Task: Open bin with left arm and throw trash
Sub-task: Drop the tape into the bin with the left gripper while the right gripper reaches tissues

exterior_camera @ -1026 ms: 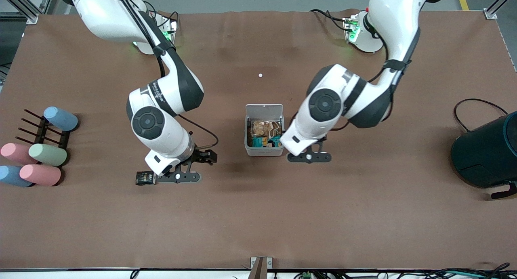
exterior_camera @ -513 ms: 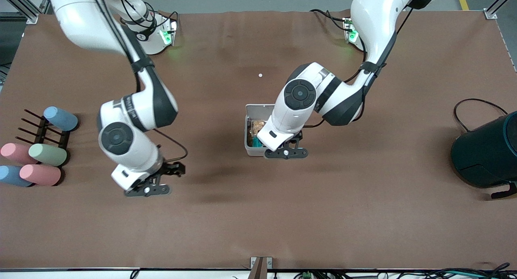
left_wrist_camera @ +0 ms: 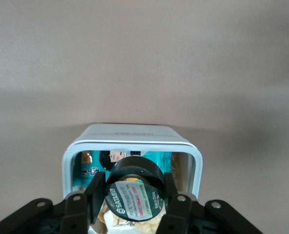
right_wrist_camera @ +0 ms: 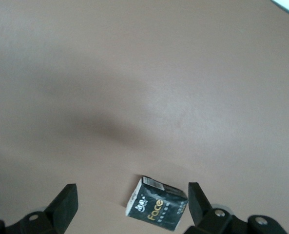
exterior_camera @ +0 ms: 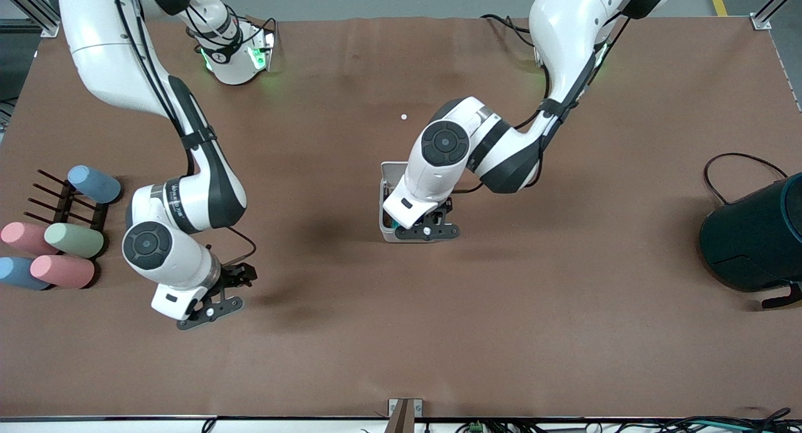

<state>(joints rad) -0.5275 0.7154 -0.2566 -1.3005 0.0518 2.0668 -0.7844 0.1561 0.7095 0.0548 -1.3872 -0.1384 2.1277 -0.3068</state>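
- The left gripper is held over the open white bin, which stands at mid-worktop; much of the bin is hidden under the wrist in the front view.
- In the left wrist view, a dark round disc with a printed label is clamped between the left fingers, directly above the bin's opening.
- Below and past the fingertips, teal and tan wrappers are seen lying inside the bin.
- The bin's lid is stood up at the edge of the bin farther from the front camera; only a corner of it is seen past the left arm.
- The right gripper is held low over bare worktop toward the right arm's end, well apart from the bin.
- In the right wrist view, the right fingers are spread wide and nothing is gripped.
- A black packet printed "Face" is seen lying flat on the worktop between the spread right fingers, nearer to one finger than the other; contact with either cannot be told.
- In the front view the packet is hidden under the right gripper.
- Pastel cylinders and a dark rack are noted at the right arm's end; a dark teal drum at the left arm's end.
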